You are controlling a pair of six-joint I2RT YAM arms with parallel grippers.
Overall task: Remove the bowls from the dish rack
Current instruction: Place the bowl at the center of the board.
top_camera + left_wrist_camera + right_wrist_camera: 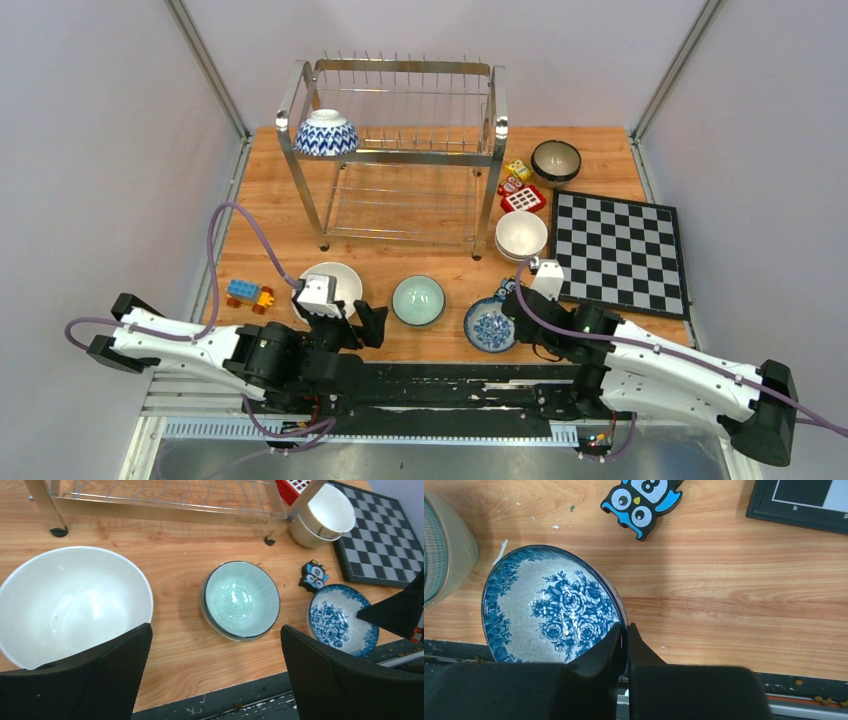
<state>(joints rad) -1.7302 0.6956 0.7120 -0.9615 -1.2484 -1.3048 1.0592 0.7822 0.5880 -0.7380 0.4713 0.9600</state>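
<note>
Dish rack (400,157) far centre; I see one chevron bowl (326,133) on upper tier, left end. Risk: on reach, arm clips rack frame and bowl drops. Left gripper (216,632) raised at near edge, spread wide, empty, between white bowl (70,602) and celadon bowl (241,600). Right gripper (625,635) pinched on floral bowl (554,605) rim, near right; sloppy release may tip it.

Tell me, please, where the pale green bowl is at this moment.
In the top view, the pale green bowl sits on the table near the front edge, between the large white bowl and the blue floral bowl.
</note>
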